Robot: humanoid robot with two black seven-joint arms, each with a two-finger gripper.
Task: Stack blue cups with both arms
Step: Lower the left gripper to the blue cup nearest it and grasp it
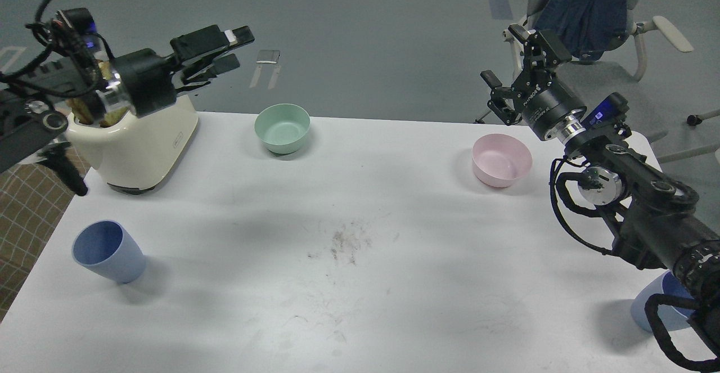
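Note:
One blue cup stands upright near the table's front left edge. The second blue cup stands at the front right, partly hidden behind my right arm. My left gripper is raised above the cream toaster at the back left, its fingers apart and empty. My right gripper is raised beyond the table's back right edge, above and right of the pink bowl, fingers spread wide and empty. Both grippers are far from the cups.
A cream toaster stands at the back left. A mint-green bowl sits at the back centre and a pink bowl at the back right. A chair with dark cloth stands behind the white table.

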